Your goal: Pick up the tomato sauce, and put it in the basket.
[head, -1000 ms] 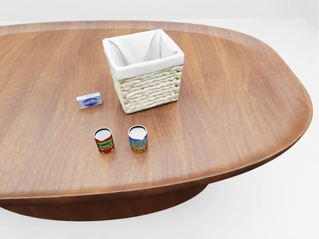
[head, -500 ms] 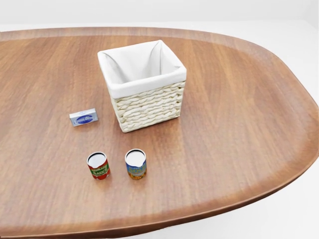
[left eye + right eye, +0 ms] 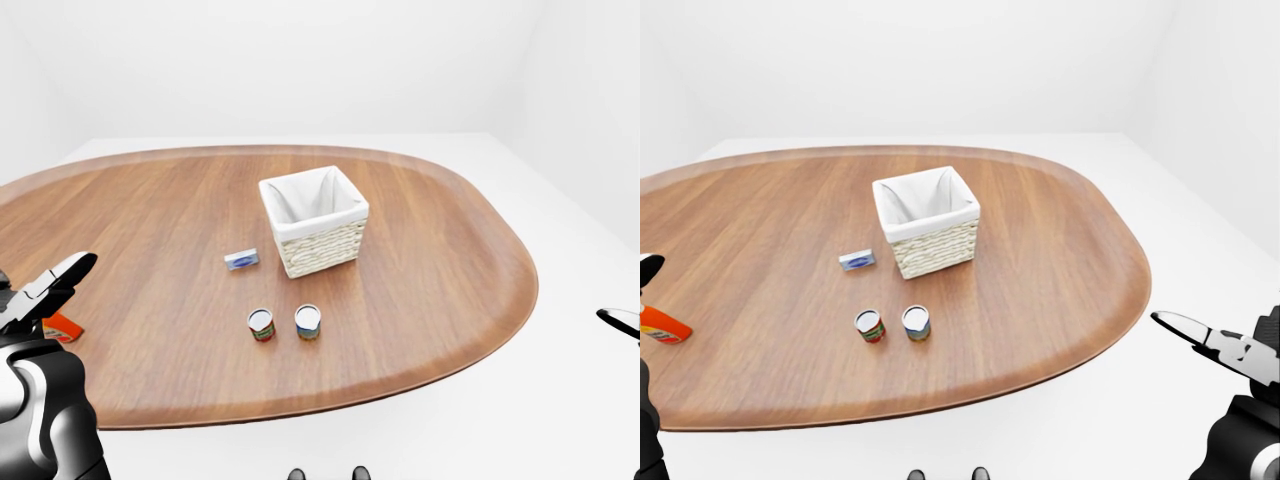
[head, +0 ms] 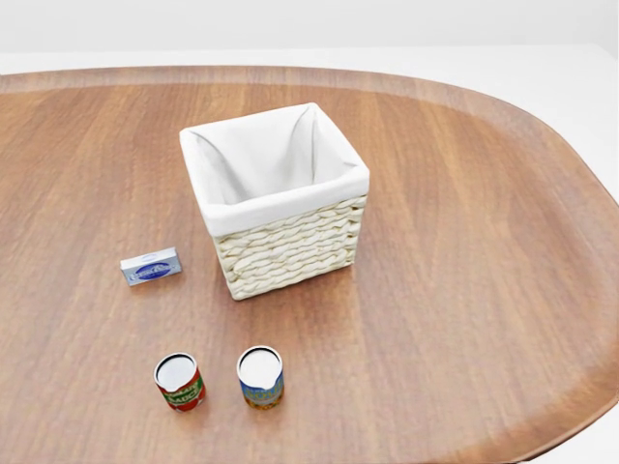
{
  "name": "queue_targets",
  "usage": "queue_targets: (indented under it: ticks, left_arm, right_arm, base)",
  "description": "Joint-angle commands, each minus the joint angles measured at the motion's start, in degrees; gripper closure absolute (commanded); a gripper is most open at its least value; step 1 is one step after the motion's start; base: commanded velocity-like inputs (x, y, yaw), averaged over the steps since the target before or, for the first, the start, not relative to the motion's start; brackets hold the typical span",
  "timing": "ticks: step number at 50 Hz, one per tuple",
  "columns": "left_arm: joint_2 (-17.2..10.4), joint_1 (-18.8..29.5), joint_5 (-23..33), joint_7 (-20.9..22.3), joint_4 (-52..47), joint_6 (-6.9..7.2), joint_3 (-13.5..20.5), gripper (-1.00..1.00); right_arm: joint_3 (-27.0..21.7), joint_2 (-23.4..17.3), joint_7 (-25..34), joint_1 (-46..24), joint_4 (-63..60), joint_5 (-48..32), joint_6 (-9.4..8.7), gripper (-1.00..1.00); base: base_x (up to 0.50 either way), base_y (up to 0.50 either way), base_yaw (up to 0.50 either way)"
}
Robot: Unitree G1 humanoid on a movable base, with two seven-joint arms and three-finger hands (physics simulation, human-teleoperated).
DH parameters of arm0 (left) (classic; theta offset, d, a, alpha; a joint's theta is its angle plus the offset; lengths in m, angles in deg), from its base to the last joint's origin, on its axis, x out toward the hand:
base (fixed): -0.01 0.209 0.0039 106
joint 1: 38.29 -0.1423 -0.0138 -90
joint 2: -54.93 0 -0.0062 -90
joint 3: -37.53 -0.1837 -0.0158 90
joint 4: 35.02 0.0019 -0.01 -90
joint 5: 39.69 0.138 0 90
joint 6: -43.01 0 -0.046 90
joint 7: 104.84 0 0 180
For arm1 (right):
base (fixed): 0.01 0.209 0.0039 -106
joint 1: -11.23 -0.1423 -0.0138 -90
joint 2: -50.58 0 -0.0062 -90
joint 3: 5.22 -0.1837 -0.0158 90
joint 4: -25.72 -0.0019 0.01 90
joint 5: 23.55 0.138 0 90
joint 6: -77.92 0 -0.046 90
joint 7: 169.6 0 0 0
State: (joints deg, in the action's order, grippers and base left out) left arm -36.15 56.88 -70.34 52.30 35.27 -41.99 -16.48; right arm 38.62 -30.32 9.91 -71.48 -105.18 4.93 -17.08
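There, on the oval wooden table [image 4: 464,251], the red-labelled tomato sauce can [image 4: 180,382] stood upright just left of a blue-labelled can [image 4: 260,377], both below the white-lined wicker basket [image 4: 280,198] in the head view. A small blue packet [image 4: 151,267] lay left of the basket. The left hand [image 3: 48,290] and right hand [image 3: 1215,343] hung off the table's edges, fingers spread, holding nothing.

Left hand [image 3: 50,288]: raised at the left edge of the left-eye view, fingers spread, holding nothing.
Right hand [image 3: 1210,340]: low at the right edge of the right-eye view, fingers extended, empty.
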Motion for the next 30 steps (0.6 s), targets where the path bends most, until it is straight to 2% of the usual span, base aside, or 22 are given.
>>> queue_targets:
  ticks: [1, 26, 30]
  left_arm:
    - [0.0, 0.06, 0.06, -0.03, 0.11, 0.0, -0.05, -1.0]
    - [0.07, 0.07, 0.12, 0.08, 0.06, 0.0, -0.28, -1.0]
    - [0.23, 0.03, 2.79, 1.9, 0.41, 0.0, -2.71, -1.0]
  right_arm:
    - [0.25, 0.07, -0.09, 0.0, -0.26, -0.07, 0.0, -1.0]
    - [-0.1, 0.21, 0.1, 0.16, 0.19, 0.51, 0.0, -1.0]
    - [0.08, 0.35, 0.06, 0.29, -0.47, 1.31, 0.0, -1.0]
  base:
    - [0.3, 0.0, 0.0]
    - [0.29, 0.0, 0.0]
    - [0.01, 0.0, 0.0]
